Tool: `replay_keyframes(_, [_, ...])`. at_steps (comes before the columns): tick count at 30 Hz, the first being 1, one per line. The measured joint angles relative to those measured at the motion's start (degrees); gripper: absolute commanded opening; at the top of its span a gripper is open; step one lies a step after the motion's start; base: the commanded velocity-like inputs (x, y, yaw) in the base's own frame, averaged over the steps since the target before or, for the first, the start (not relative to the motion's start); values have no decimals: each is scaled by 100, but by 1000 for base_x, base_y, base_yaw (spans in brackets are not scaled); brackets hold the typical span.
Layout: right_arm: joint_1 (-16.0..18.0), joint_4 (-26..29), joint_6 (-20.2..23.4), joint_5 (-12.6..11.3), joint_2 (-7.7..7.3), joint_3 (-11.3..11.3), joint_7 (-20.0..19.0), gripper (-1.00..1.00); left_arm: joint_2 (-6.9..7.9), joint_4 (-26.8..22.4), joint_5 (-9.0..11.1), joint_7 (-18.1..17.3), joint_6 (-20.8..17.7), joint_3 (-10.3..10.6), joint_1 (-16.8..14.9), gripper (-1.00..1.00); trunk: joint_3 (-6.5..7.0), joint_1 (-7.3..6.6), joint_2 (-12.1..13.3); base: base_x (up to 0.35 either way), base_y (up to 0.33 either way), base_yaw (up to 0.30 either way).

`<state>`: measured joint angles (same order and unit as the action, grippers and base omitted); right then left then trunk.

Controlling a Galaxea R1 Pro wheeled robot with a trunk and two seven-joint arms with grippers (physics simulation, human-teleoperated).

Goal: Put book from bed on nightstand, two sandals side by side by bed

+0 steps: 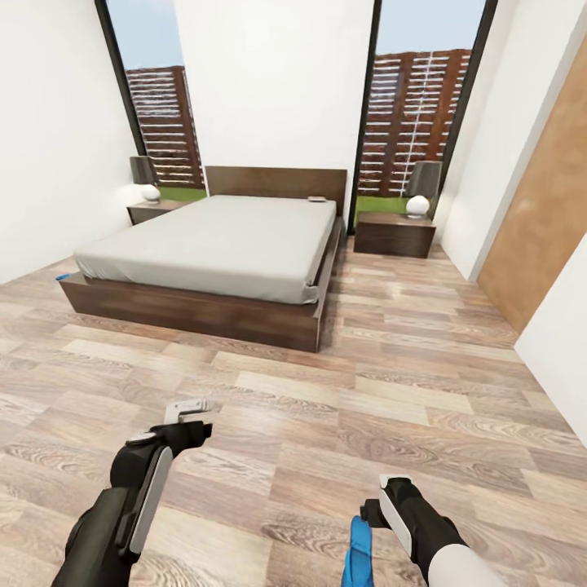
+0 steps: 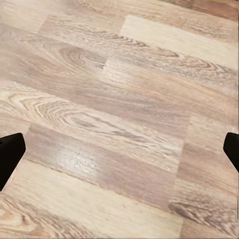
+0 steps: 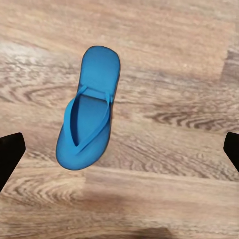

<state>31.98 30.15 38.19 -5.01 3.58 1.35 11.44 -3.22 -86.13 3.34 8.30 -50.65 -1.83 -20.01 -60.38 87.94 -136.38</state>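
One bright blue sandal (image 3: 89, 112) lies flat on the wood floor under my right gripper (image 3: 119, 154), whose fingers stand wide open on either side of it without touching. That sandal (image 1: 357, 554) is at the bottom edge of the head view, beside the right gripper (image 1: 378, 507). A small blue bit, maybe the other sandal (image 1: 61, 277), pokes out at the bed's near left corner. The book (image 1: 316, 199) rests on the bed (image 1: 220, 240) by the headboard. A nightstand (image 1: 151, 210) stands on the left of the bed and another nightstand (image 1: 395, 232) on the right. My left gripper (image 1: 186, 410) hangs open over bare floor.
Each nightstand carries a lamp (image 1: 419, 189). Tall windows flank the headboard. A brown door (image 1: 546, 220) is on the right wall. Wide wood-plank floor (image 1: 391, 391) lies between me and the bed.
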Motion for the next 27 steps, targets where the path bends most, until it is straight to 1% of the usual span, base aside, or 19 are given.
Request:
replay_keyframes(2, [0,0,-3,1,2,0,0,100,-3,-91,5,-5,32,21,57,100,-53,44,-80,0,0,95])
replay_keyframes(3, [0,-1,-5,1,3,0,0,100,-5,-119,8,-7,43,55,75,100,-79,66,-120,0,0,149])
replay_keyframes(4, [1,4,-8,1,3,0,0,100,-5,-150,11,-4,54,136,93,100,-105,88,-160,0,0,155])
replay_keyframes(5, [1,5,-8,1,4,0,0,100,-4,-153,8,-4,54,150,96,100,-130,110,-200,0,0,161])
replay_keyframes(9, [0,8,-9,1,-2,0,-1,100,-2,-162,7,-7,54,186,103,100,-225,198,-361,0,0,104])
replay_keyframes(17, [0,9,-8,0,-5,0,-1,100,-4,-162,6,-9,53,197,105,100,-377,374,-682,0,0,20])
replay_keyframes(22, [0,9,-13,-3,-5,0,-10,100,-2,-162,7,-9,53,198,106,100,-490,387,-690,0,0,26])
replay_keyframes(27, [1,7,-26,-6,-5,0,-64,100,-3,-158,8,-8,52,198,106,100,-612,400,-696,0,0,149])
